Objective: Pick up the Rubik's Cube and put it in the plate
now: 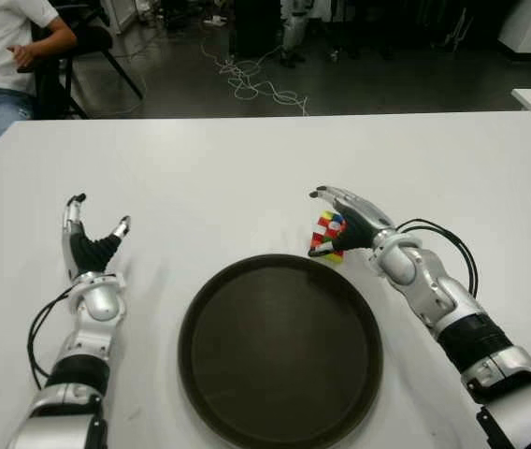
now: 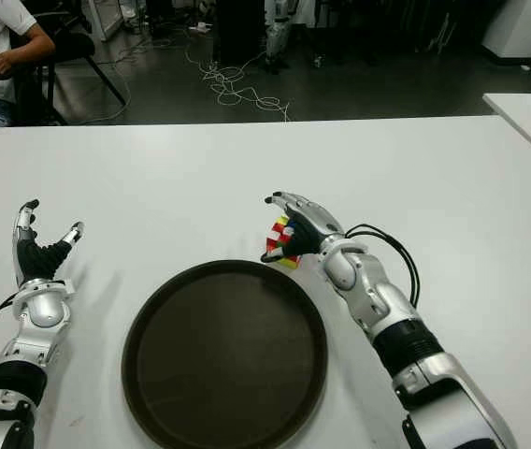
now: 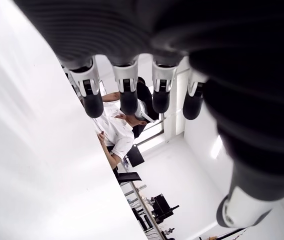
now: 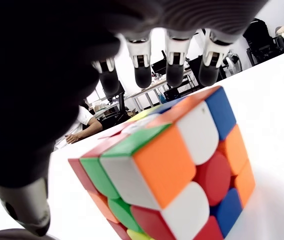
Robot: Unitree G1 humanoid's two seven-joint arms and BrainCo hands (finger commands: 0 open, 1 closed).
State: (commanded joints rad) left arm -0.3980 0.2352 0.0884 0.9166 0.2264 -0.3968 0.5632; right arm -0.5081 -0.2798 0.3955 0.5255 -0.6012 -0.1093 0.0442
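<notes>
The Rubik's Cube point(image 4: 174, 172) is sitting on the white table point(image 4: 277, 105), an orange-and-white face turning toward the camera; the right hand point(image 4: 107, 80) is arching over it, fingers point(image 4: 174, 67) extending above without touching it; a person point(image 4: 84, 125) is sitting in the background.

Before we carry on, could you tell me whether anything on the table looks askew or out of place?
Only the Rubik's Cube looks odd: it sits tilted at the far rim of the plate, inside the open right hand. The left hand shows left of the plate.
</notes>
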